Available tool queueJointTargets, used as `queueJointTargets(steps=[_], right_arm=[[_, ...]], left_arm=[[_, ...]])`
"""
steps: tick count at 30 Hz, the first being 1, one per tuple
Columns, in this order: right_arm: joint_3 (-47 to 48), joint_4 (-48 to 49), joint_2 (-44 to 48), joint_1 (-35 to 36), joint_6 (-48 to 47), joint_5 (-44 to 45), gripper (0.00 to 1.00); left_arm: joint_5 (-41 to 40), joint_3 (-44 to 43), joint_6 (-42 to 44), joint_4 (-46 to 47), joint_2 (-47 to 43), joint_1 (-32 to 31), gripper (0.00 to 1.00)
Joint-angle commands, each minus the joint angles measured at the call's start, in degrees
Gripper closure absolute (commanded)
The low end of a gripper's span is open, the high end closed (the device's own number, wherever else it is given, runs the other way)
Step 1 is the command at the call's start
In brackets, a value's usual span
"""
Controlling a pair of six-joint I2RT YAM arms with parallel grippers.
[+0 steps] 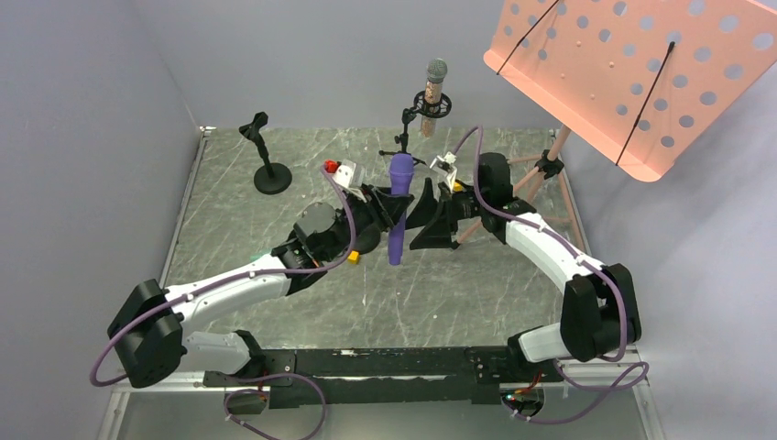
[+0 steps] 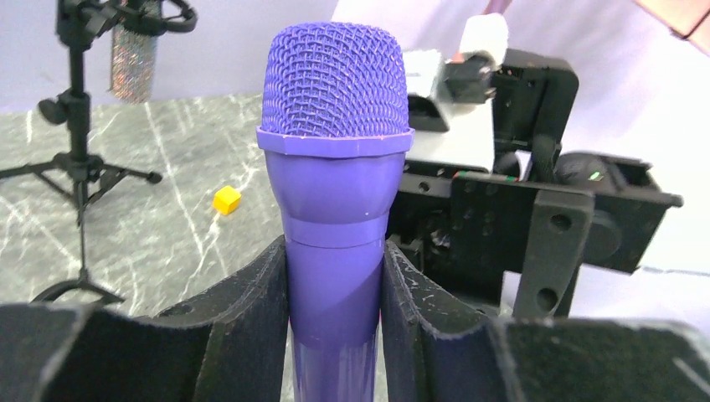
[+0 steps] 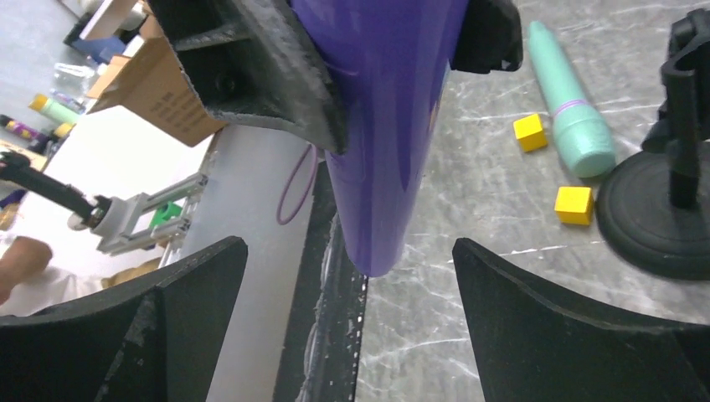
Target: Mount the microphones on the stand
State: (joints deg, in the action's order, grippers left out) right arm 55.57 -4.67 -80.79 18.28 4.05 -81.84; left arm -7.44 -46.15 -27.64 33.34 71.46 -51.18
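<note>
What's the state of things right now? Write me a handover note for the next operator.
Left tool: shut on the purple microphone, held upright above the table.
Right tool: open, facing the purple microphone's lower end, no contact seen.
Done: glittery microphone sits in the tripod stand.
Left: mount the purple microphone; teal microphone lies on the table beside the round-base stand, whose clip is empty.

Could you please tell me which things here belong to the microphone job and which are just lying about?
Job in hand: purple microphone, teal microphone, glittery microphone, round-base stand, tripod stand.
Lying about: yellow cubes, pink music stand.
</note>
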Motion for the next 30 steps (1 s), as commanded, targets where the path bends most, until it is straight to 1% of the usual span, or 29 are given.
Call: queueJointTargets(steps=[1,3,5,7,10,12,13,14,15,17,19,22,24,25,27,28,30], right_arm=[[-5.80,42.64,1.82,0.43,38.08,-1.01,0.00],[-7.70,49.93,1.58,0.50,43.14,0.34,0.00],[-8.18,53.24,1.43,0.94,45.41,0.75,0.01],[-8.18,53.20,1.47,1.36,45.70,0.93,0.03],[-8.21,53.18,1.44,1.66,46.09,1.53,0.09],[-8.12,52.99,1.34,1.68,46.05,1.60,0.19],[-8.05,52.76,1.24,1.67,45.90,1.60,0.26],[-7.95,52.56,1.17,1.67,45.68,1.60,0.36],[-7.75,52.19,1.21,1.67,45.24,1.53,0.48],[-7.17,49.72,1.19,1.66,43.10,1.47,0.74],[-6.32,44.96,1.18,1.69,39.81,1.26,0.83],[-5.14,40.47,1.08,1.63,35.85,0.71,0.88],[-4.47,36.85,1.36,1.58,32.74,0.55,0.89],[-3.85,33.89,1.62,1.58,30.27,0.69,0.89],[-1.91,24.38,1.95,1.71,22.46,0.99,0.90],[-0.51,18.84,1.96,1.86,17.93,1.34,0.90],[3.29,6.57,1.57,2.39,5.06,2.88,0.90]], left_arm=[[5.68,-3.86,1.59,9.68,1.21,-0.02,1.00],[7.28,-4.44,0.99,10.76,2.17,0.02,1.00],[8.21,-5.57,-0.35,10.22,3.11,0.03,1.00],[9.16,-6.46,-1.06,9.77,4.08,0.07,1.00],[9.94,-6.03,-3.10,12.71,5.20,0.01,1.00],[10.35,-6.08,-3.68,14.10,5.77,0.04,1.00],[10.53,-6.26,-4.01,14.31,6.02,0.04,1.00],[10.66,-6.31,-4.17,14.60,6.14,-0.02,1.00],[10.76,-6.27,-4.33,14.86,6.10,0.03,1.00],[10.54,-6.11,-4.29,14.82,5.64,0.11,1.00],[10.83,-5.86,-4.46,14.33,4.95,0.40,1.00],[12.79,-4.55,-7.32,12.59,3.12,2.51,0.85],[16.41,-2.81,-9.39,12.69,1.66,4.30,0.73],[18.33,-2.05,-10.70,12.53,0.97,5.38,0.62],[22.71,-1.05,-12.50,11.61,-0.20,7.45,0.39],[25.26,-1.09,-12.78,10.10,-0.65,8.30,0.25],[29.61,-2.12,-11.77,5.86,-1.38,9.56,0.08]])
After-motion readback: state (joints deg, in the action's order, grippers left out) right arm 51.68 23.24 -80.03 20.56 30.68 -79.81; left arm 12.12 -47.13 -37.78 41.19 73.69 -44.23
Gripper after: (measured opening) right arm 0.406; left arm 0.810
